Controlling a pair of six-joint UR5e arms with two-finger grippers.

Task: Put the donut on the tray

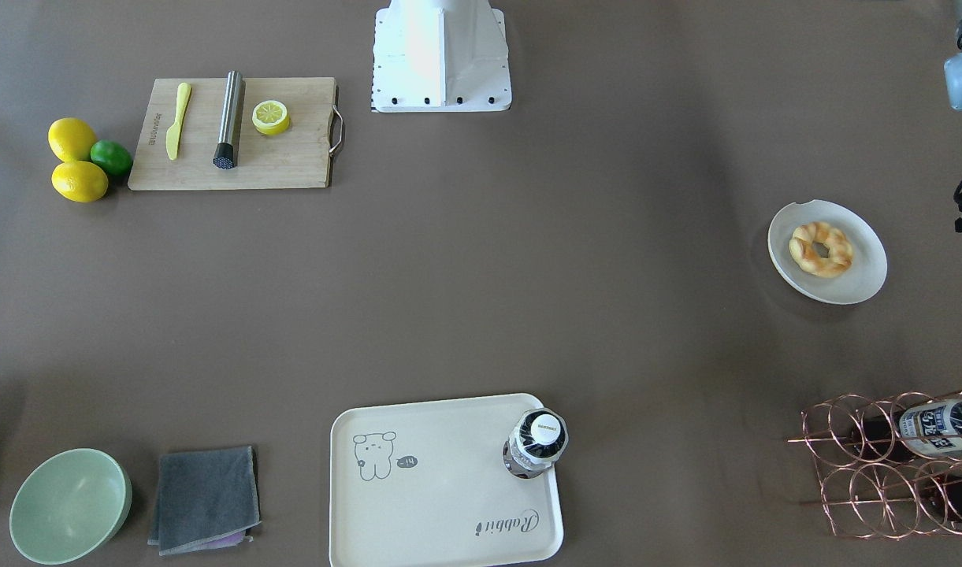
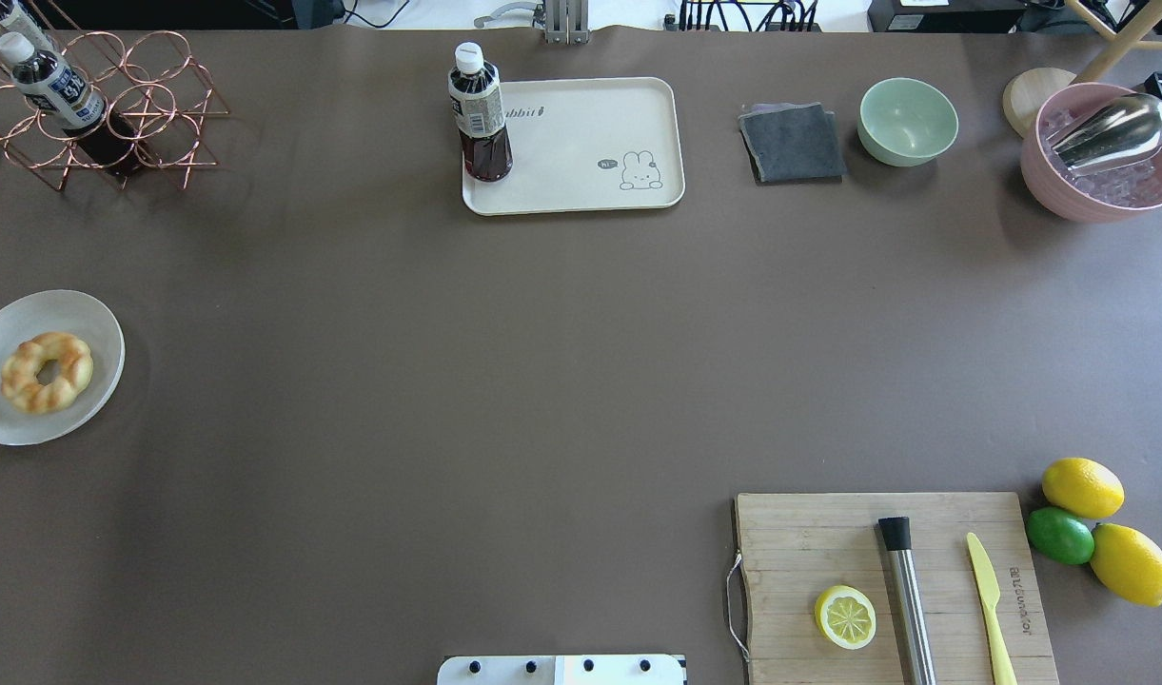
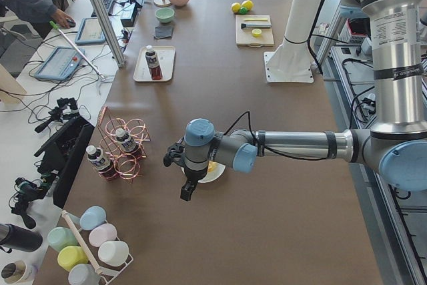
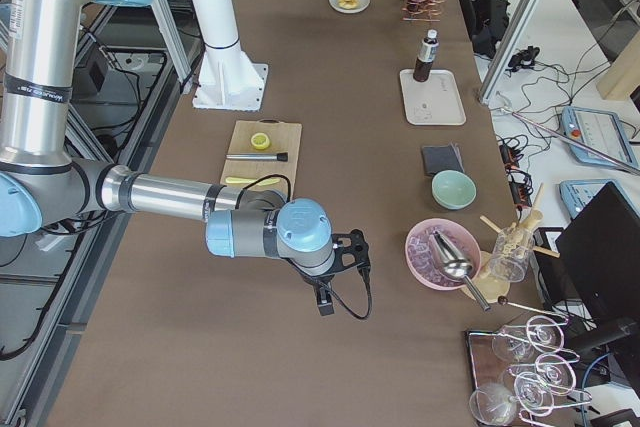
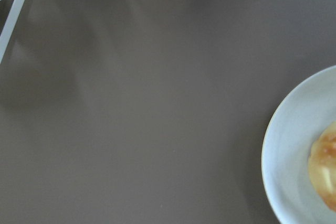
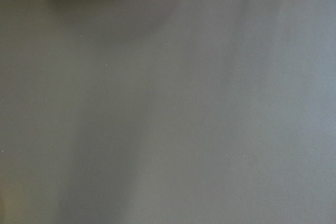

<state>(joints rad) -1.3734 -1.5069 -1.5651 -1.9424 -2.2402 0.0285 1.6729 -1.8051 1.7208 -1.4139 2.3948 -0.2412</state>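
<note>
Status: 0 of 2 steps done (grasp, place).

Donut rests on the round plate near the counter's left end, untouched. Tray lies at the middle of the counter's far edge, opposite the robot. 1 dark bottle stands upright on the tray's corner nearer the left end.

Left gripper hangs over the counter just beside the plate, not holding the donut. Spread or closed: spread. Right gripper hovers near the right end by the pink bowl; state likewise spread.

Remaining: grasp donut, carry to tray, release apart from the bottle.
</note>
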